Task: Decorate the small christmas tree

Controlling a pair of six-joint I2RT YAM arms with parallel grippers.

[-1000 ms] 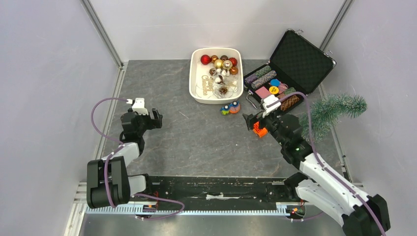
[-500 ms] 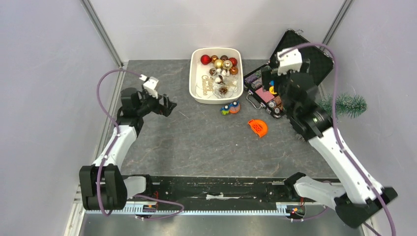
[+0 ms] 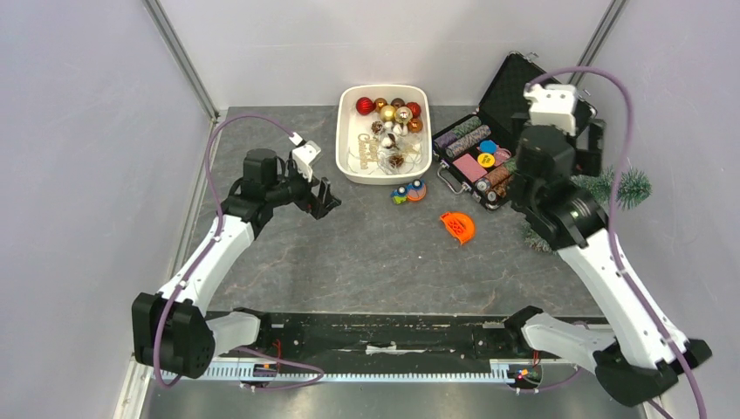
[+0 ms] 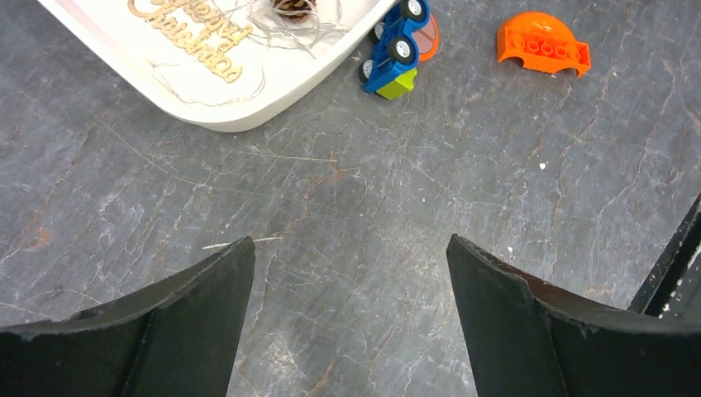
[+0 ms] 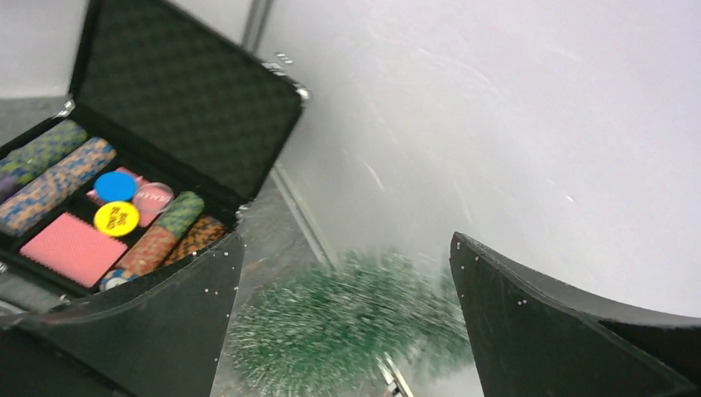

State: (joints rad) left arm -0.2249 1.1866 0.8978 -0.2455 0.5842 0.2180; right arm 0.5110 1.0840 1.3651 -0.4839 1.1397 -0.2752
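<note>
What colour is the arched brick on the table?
The brick is orange, clearest in the left wrist view.

Table [image 3: 366, 257] holds tray [image 3: 384, 178], case [image 3: 532, 105], brick [image 3: 457, 227], toy car [image 3: 408, 193], small christmas tree [image 3: 630, 186].

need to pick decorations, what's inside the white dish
The white dish holds red, gold and other baubles at its far end, a wooden Christmas sign and a pine cone. Anything beneath the baubles is covered.

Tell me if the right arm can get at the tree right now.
Probably yes. The open right hand is aimed over the tree, which shows below it with nothing in between. The wall sits close beside the tree, so room looks tight.
</note>
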